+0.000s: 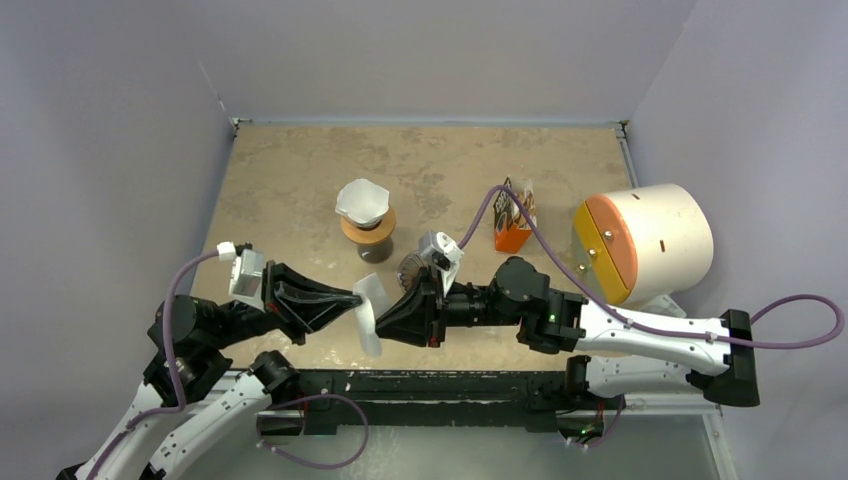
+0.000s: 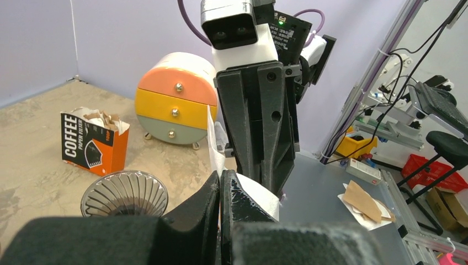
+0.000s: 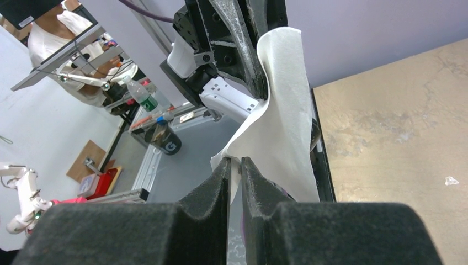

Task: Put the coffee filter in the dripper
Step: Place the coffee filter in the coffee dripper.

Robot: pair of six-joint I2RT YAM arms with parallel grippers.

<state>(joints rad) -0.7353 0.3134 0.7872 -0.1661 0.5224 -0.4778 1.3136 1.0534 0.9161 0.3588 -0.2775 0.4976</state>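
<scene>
A white paper coffee filter (image 1: 372, 312) hangs upright above the table's front edge, pinched from both sides. My left gripper (image 1: 356, 299) is shut on its left layer; in the left wrist view the paper (image 2: 214, 144) rises out from between the closed tips of this gripper (image 2: 221, 174). My right gripper (image 1: 384, 314) faces it from the right, jaws nearly together on the filter's (image 3: 281, 99) lower edge, seen at the tips of the right gripper (image 3: 236, 161). The ribbed glass dripper (image 1: 409, 268) stands just behind the grippers, empty in the left wrist view (image 2: 124, 193).
A second brewer with a wooden collar (image 1: 366, 226) holds a white filter at mid table. An orange and black coffee filter box (image 1: 514, 222) stands right of centre. A round drawer unit (image 1: 645, 245) fills the right side. Walls close three sides.
</scene>
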